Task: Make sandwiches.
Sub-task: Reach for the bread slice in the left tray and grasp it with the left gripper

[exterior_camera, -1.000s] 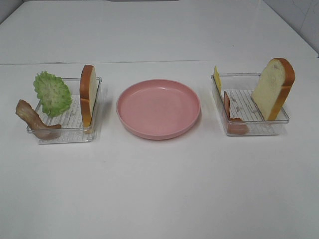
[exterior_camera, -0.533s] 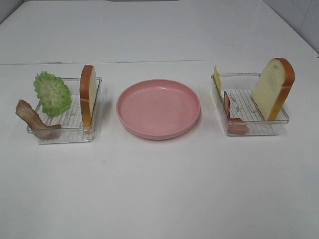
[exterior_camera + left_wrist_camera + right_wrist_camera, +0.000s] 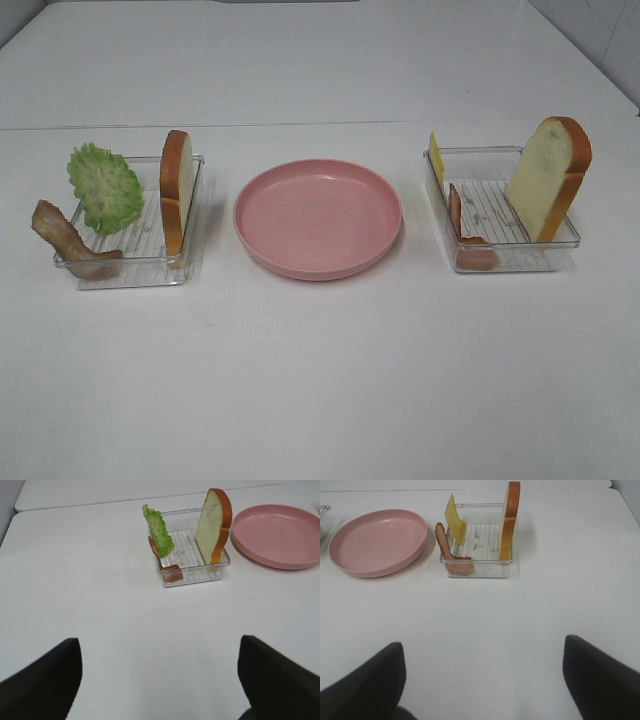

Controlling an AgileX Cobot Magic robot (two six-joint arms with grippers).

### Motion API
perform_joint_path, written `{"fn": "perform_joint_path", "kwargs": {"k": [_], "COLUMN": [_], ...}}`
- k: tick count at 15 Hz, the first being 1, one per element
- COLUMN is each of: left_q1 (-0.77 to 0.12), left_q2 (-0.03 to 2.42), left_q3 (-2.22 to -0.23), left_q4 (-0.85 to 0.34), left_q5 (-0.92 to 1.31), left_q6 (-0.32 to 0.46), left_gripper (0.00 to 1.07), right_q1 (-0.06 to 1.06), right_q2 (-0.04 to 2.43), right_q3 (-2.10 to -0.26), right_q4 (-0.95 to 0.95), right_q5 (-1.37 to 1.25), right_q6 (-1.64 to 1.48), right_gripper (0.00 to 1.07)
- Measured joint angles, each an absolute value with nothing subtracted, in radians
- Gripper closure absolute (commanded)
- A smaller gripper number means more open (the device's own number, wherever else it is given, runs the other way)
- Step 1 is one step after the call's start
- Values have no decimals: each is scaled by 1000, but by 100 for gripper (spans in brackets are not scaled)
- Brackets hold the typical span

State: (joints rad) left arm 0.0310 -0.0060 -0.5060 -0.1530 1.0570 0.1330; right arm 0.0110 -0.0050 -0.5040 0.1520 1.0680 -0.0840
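Noting hazards at the start: nothing was stacked, and the pink plate (image 3: 318,217) at frame centre lay bare. At mid-left the left tray (image 3: 130,272) held the left bread slice (image 3: 176,190) on edge against its plate-side wall, the lettuce (image 3: 105,188) upright, and the left bacon strip (image 3: 65,240) draped over the outer rim. At mid-right the right tray (image 3: 510,262) held the right bread slice (image 3: 548,178) leaning on its far wall, the cheese square (image 3: 436,157) propped at its upper-left corner, and the right bacon strip (image 3: 462,225) curled against the left wall. The left gripper (image 3: 159,641) and right gripper (image 3: 482,642) had jaws spread wide and empty, well short of the trays (neither showed in the exterior view). Likely failures: a fingertip catching a rim and dragging the light tray; an edge-standing slice toppling when nudged; the thin cheese slipping from a pinch; the overhanging bacon being knocked onto the table.
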Motion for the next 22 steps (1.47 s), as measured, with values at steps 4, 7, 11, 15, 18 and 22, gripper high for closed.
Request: {"fn": "perform_joint_path", "kwargs": {"k": [4, 7, 11, 15, 18, 22], "left_q1": [31, 31, 31, 31, 31, 31], "left_q2": [-6, -6, -6, 38, 240, 563], "left_q3": [-506, -506, -506, -519, -527, -623], "left_q4": [-153, -153, -153, -157, -169, -230], "left_q5": [1057, 1057, 1056, 839, 652, 635], "left_q6": [133, 133, 133, 133, 133, 133], "left_gripper": [26, 26, 26, 26, 26, 26], "right_q1": [11, 11, 11, 11, 11, 11], "right_q2": [-5, -5, -5, -5, -5, -5], "right_q3": [-504, -504, -504, -504, -504, -504], "right_q4": [152, 152, 152, 152, 152, 152], "right_q5": [1068, 1068, 1068, 1068, 1068, 1068], "right_q6": [-84, -84, -84, -84, -84, -84], "right_gripper": [27, 27, 27, 27, 27, 27]}}
